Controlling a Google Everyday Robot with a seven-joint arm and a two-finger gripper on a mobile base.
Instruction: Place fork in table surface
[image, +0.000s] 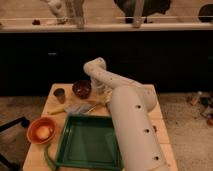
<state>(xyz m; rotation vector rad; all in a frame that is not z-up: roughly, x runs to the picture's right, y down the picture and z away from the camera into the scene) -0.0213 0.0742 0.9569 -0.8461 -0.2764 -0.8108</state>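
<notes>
Presumably the slim silver metal fork (94, 105) lies beneath the two-finger gripper (98, 95) (grip state undeterminable) over the far light tan wooden table surface (157, 119); a nearer release would land it in the green plastic tray (85, 142).

1. Gripper (99, 94), low beside the brown bowl (81, 88): I find it largely masked by its own wrist.
2. Fork: I cannot pick it out among the utensils (81, 107) behind the green tray (62, 142).
3. Arm (135, 130): base cut off at the bottom edge.

Tool (99, 96) above table surface (50, 101), behind tray (90, 145); bowl (41, 131) left of tray.
</notes>
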